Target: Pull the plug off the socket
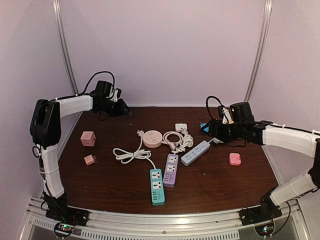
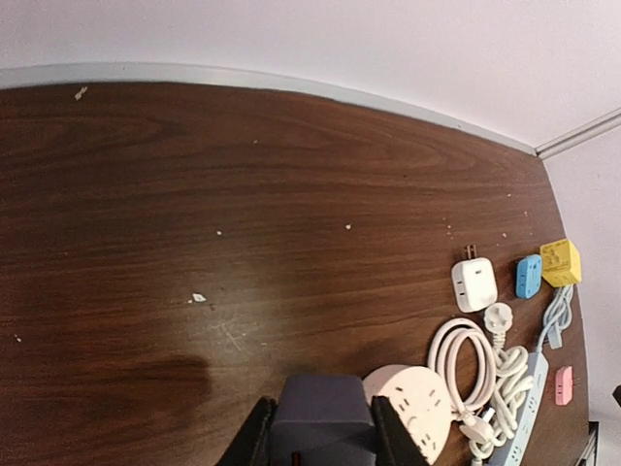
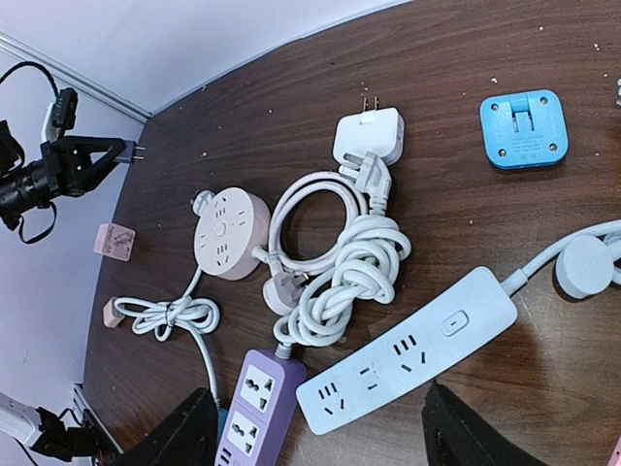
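Hovering with right gripper (image 3: 325,432) wide open, empty, over pale blue-grey plastic power strip (image 3: 408,354); left gripper (image 2: 322,427) clamped on a dark plug. Might snag coiled white cable (image 3: 349,262), dragging strip.

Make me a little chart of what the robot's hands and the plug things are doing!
Left fingers: shut on a dark plug, near the back wall
Right fingers: open, over the white power strip
White power strip: sockets empty
Other sockets: purple strip, teal strip, round pink socket
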